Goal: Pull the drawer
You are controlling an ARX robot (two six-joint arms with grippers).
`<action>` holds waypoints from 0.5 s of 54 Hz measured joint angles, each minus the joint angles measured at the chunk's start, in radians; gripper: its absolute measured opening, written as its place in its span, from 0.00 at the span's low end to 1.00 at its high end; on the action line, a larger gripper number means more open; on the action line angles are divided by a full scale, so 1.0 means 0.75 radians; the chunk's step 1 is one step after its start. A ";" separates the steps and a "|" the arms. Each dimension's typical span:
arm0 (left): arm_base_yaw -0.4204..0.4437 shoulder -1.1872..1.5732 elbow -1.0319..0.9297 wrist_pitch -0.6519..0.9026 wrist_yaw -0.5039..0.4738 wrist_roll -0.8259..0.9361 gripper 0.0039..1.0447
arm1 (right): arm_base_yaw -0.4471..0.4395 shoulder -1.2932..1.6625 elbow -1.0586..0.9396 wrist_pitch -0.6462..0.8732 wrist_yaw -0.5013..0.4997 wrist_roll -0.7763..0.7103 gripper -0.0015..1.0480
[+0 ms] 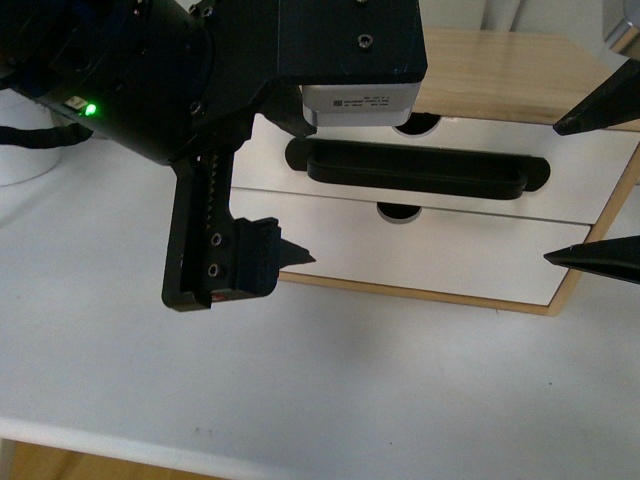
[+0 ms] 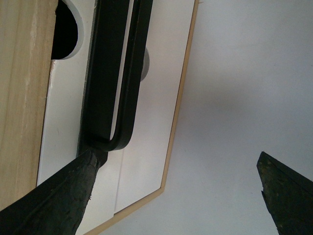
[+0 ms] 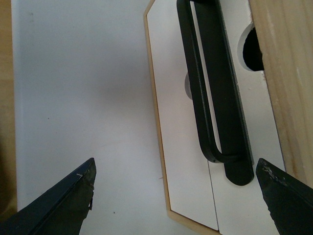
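The drawer (image 1: 590,175) is the upper white front of a small wooden cabinet, with a long black bar handle (image 1: 415,170) and a half-round notch (image 1: 418,124) in its rim. Its front looks level with the plain front below. My left gripper (image 1: 300,205) is open at the handle's left end. In the left wrist view one fingertip (image 2: 93,161) sits beside the end of the handle (image 2: 105,73), the other over the table. My right gripper (image 1: 553,193) is open at the handle's right end. Its fingers (image 3: 266,176) straddle the end of the handle (image 3: 215,88) without touching.
The plain white drawer front (image 1: 430,255) without a handle lies below, with its own notch (image 1: 398,211). The cabinet stands on a white table (image 1: 350,380), whose front edge runs along the bottom. A white object (image 1: 25,160) sits at the far left.
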 joint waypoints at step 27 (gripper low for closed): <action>-0.019 0.175 0.150 0.000 -0.011 0.043 0.95 | 0.029 0.164 0.061 0.103 0.005 -0.058 0.91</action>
